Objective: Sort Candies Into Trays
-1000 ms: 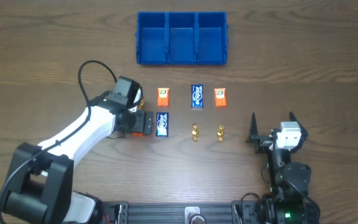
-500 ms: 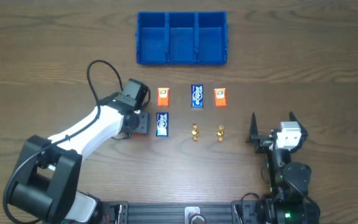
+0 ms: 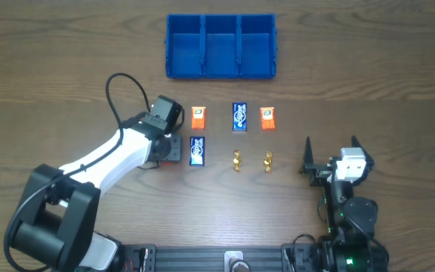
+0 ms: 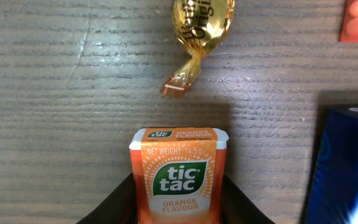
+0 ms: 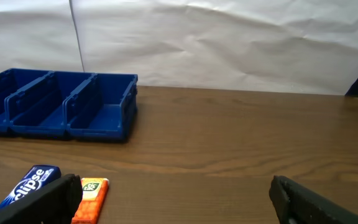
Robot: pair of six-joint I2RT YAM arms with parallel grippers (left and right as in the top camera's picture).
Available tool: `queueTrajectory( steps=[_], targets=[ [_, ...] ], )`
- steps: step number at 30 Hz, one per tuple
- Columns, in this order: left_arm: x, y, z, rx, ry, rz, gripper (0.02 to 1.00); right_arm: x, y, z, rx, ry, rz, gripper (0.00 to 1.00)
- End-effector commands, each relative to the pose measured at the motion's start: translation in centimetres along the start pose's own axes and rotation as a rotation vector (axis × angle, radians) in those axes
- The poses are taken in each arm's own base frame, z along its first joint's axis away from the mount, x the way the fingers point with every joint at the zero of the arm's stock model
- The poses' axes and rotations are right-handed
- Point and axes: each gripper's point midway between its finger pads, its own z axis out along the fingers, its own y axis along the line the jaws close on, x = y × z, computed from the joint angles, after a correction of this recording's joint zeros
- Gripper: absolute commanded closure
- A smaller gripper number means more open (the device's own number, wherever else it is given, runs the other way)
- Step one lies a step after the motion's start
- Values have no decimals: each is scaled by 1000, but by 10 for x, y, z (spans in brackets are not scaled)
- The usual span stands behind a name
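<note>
The left end effector (image 4: 179, 202) gripped an orange box (image 4: 180, 177) by its two long sides. The box lay on the desk (image 3: 384, 83), well apart from the blue tray (image 3: 220, 73) and in line with the tray's left end. A gold candy (image 4: 202, 25) lay on the tray side of that box, and a blue pack (image 4: 347, 165) just beside it. The right end effector (image 5: 179, 205) stood open, fingers spread wide, well apart from the tray and past its right end.

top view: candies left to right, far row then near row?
Far row: orange box → blue pack → second orange box. Near row: second blue pack → gold candy → second gold candy.
</note>
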Motion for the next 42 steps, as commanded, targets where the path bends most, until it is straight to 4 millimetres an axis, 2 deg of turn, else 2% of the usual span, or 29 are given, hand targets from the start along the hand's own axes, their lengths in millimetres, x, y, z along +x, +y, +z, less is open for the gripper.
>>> queueTrajectory(
  steps=[1, 4, 5, 7, 10, 12, 14, 17, 20, 24, 28, 29, 31, 33, 34, 37, 39, 40, 42],
  targets=[
    [-46, -25, -37, 40, -133, -24, 750, 0, 1, 0, -4, -2, -8, 3],
    [-89, -34, -81, 29, -254, -29, 748, 0, 1, 0, -4, -2, -8, 3],
    [-109, -36, -103, 13, -310, -37, 746, 0, 1, 0, -4, -2, -8, 3],
    [-141, -39, -135, -2, -395, -54, 748, 0, 1, 0, -4, -2, -8, 3],
    [-191, -47, -159, 2, -484, -39, 746, 0, 1, 0, -4, -2, -8, 3],
    [-226, -51, -163, -1, -517, -26, 746, 0, 1, 0, -4, -2, -8, 5],
    [-250, -52, -159, -11, -516, -38, 752, 0, 1, 0, -4, -2, -8, 3],
    [-273, -53, -145, -28, -494, -42, 752, 0, 1, 0, -4, -2, -8, 3],
    [-292, -56, -122, -25, -475, -46, 730, 0, 1, 0, -4, -2, -8, 3],
    [-299, -50, -96, -12, -437, -79, 715, 0, 1, 0, -4, -2, -8, 3],
    [-300, -43, -93, -17, -432, -86, 691, 0, 1, 0, -4, -2, -8, 5],
    [-300, -43, -93, -13, -431, -87, 625, 0, 1, 0, -4, -2, -8, 3],
    [-300, -45, -92, 1, -425, -78, 400, 0, 1, 0, -4, -2, -8, 3],
    [-299, -49, -93, 7, -424, -73, 314, 0, 1, 0, -4, -2, -8, 3],
    [-298, -51, -93, 9, -423, -67, 301, 0, 1, 0, -4, -2, -8, 3],
    [-290, -65, -116, -4, -453, -34, 248, 0, 1, 0, -4, -2, -8, 3],
    [-278, -76, -134, 8, -461, -10, 240, 0, 1, 0, -4, -2, -8, 3],
    [-269, -81, -142, 15, -457, -4, 235, 0, 1, 0, -4, -2, -8, 3],
    [-236, -92, -150, 37, -430, -19, 233, 0, 1, 0, -4, -2, -8, 3]
  ],
)
